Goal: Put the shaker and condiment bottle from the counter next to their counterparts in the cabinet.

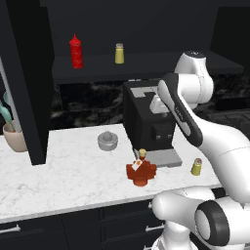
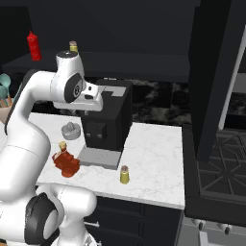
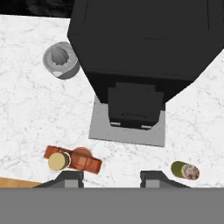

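The small yellow-olive shaker (image 1: 197, 167) (image 2: 124, 175) (image 3: 184, 170) stands on the white marble counter (image 1: 58, 176) (image 2: 153, 153) right of the coffee machine's tray. The squat orange-red condiment bottle (image 1: 141, 171) (image 2: 65, 161) (image 3: 73, 159) stands left of that tray. My gripper (image 3: 111, 176) hangs high over the counter's front and looks straight down. It is open, nothing is between its fingers, and the bottle lies by its left fingertip. In the cabinet (image 1: 146, 66) (image 2: 144, 67) above stand the counterparts, a red squeeze bottle (image 1: 76, 52) (image 2: 33, 46) and a yellow shaker (image 1: 119, 53) (image 2: 73, 46).
A black coffee machine (image 1: 146, 117) (image 2: 108, 120) (image 3: 144, 43) stands under my hand. A grey juicer (image 1: 107, 140) (image 2: 71, 130) (image 3: 61, 60) sits to its left. A utensil pot (image 1: 14, 136) stands behind the tall black side panel (image 1: 29, 83). A stove (image 2: 221, 168) borders the counter's right end.
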Available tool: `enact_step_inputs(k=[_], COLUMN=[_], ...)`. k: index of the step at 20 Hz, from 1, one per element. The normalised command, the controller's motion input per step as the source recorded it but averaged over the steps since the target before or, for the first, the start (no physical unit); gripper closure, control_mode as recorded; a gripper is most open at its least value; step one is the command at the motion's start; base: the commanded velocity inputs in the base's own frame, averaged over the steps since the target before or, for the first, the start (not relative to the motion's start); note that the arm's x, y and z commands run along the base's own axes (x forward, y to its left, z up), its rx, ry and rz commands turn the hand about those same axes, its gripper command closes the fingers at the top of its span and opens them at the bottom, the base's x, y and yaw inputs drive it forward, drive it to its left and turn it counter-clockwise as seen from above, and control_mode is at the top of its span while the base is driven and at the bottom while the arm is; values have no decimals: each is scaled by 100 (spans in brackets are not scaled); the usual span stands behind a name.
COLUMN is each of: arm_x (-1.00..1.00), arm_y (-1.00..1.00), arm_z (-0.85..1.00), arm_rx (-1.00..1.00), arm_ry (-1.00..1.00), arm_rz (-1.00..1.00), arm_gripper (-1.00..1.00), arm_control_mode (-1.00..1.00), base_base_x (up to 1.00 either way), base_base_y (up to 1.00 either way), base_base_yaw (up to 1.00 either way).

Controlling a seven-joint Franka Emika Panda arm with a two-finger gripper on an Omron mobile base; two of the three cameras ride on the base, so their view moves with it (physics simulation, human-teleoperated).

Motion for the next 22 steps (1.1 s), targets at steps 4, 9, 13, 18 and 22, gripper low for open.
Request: enact_step_inputs(k=[4, 9, 13, 18, 22], arm_x=[-3, -6, -23, -40, -39], arm_y=[0, 0, 0, 0, 0], arm_z=[0, 0, 0, 0, 0], arm_rx=[0, 0, 0, 0, 3], arm_ry=[0, -2, -7, -12, -13], arm_rz=[0, 0, 0, 0, 0], arm_gripper=[-100, -100, -100, -100, -100], arm_control_mode=[-100, -100, -100, -100, -100], base_base_x=[0, 0, 0, 0, 0], base_base_y=[0, 0, 0, 0, 0], base_base_yaw=[0, 0, 0, 0, 0])
